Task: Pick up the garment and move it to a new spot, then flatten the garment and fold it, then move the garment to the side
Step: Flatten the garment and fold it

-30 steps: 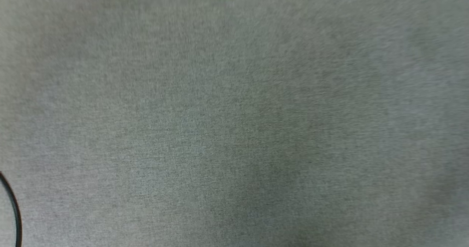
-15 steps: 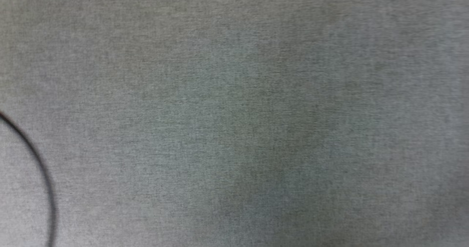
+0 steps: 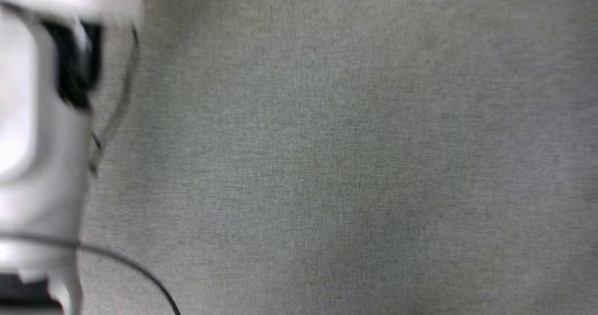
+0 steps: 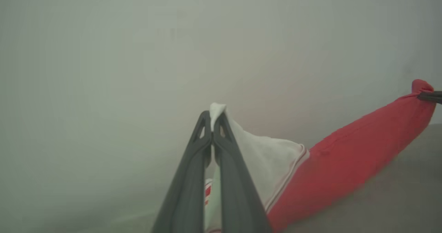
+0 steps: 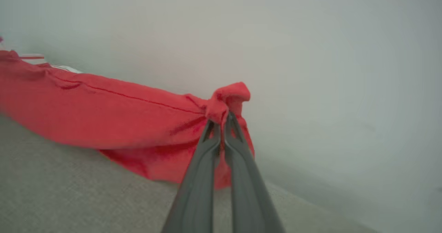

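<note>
Your left pincer (image 4: 212, 122) is clamped shut on the tip of the white sleeve (image 4: 266, 157), and your right pincer (image 5: 221, 124) is pinched tight on a bunched red corner of the garment (image 5: 114, 112). The garment hangs stretched between the two, lifted off the grey surface (image 5: 62, 191) along its top edge; whether its lower red edge brushes the surface, I can't tell. Now watch those grips: each has just a small nub of cloth poking past the fingertips, so pulling the arms apart or swinging fast could, I reckon, tug a corner free and drop that side in a heap. If the hanging part drags while you carry it, it may roll under itself and make flattening harder. Head view's blurred, with a pale forearm (image 3: 42, 142) and a dark cable (image 3: 135, 266) at its left; that cable could snag if the arm sweeps low. Carry it level, and go slow.
</note>
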You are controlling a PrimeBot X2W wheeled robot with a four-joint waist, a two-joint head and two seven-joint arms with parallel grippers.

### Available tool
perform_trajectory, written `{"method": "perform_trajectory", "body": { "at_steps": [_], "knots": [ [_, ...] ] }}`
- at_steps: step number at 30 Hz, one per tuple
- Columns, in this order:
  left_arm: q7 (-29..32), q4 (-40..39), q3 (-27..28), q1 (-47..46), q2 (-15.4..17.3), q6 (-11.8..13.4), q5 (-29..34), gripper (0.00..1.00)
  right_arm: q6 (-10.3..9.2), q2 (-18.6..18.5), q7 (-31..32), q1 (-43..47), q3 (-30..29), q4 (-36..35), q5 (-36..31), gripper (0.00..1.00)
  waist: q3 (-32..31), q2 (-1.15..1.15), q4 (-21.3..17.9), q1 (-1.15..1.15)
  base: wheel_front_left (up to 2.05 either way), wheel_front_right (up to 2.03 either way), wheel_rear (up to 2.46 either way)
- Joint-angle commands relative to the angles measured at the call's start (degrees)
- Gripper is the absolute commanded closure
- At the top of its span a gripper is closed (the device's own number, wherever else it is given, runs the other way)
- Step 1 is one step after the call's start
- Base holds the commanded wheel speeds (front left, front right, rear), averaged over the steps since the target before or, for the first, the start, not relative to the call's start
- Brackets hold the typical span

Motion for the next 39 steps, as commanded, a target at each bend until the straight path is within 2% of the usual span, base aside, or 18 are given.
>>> {"method": "perform_trajectory", "body": {
  "at_steps": [1, 5, 13, 18, 25, 33, 39],
  "knots": [
    [-0.1, -1.5, 0.8, 7.0, -0.9, -0.2, 0.5, 1.00, -0.06, 0.0, -1.2, 5.0, 0.5, 0.7, 1.3, 1.00, -4.8, 0.00, -0.2, 0.00, 0.00, 0.00, 0.00],
    [-0.1, -2.9, 0.5, 17.0, -1.6, -0.3, 0.8, 1.00, -0.06, -0.4, -1.9, 11.4, 1.1, 1.5, 3.1, 1.00, -8.8, 0.00, -0.3, 0.00, 0.00, 0.00, 0.00],
    [0.7, -4.3, -3.6, 37.3, 1.8, -0.5, -1.4, 1.00, -0.06, -3.3, -2.2, 27.0, 3.8, 0.8, 7.6, 1.00, -18.5, 0.00, -0.6, 0.00, 0.00, 0.00, 0.00],
    [3.5, -8.2, -5.2, 47.9, 4.1, -0.1, -2.4, 1.00, -0.06, -4.8, 0.3, 35.5, 4.4, -0.4, 11.6, 1.00, -24.0, 0.00, -0.7, 0.00, 0.00, 0.00, 0.00],
    [10.6, -16.2, -7.9, 61.2, 7.3, 0.3, -4.3, 1.00, -0.06, -7.5, 5.0, 47.5, 5.2, -5.9, 17.9, 1.00, -29.6, 0.00, -1.2, 0.00, 0.00, 0.00, 0.00],
    [17.4, -25.6, -8.7, 74.2, 10.5, 2.2, -8.7, 1.00, -0.06, -9.8, 8.5, 60.3, 1.3, -13.3, 19.5, 1.00, -32.9, 0.00, -2.1, 0.00, 0.00, 0.00, 0.00],
    [18.8, -30.5, -8.0, 78.9, 11.9, 3.4, -10.7, 1.00, -0.05, -8.2, 9.4, 68.5, -4.0, -19.7, 18.5, 1.00, -33.9, 0.00, -2.4, 0.00, 0.00, 0.00, 0.00]
  ]
}}
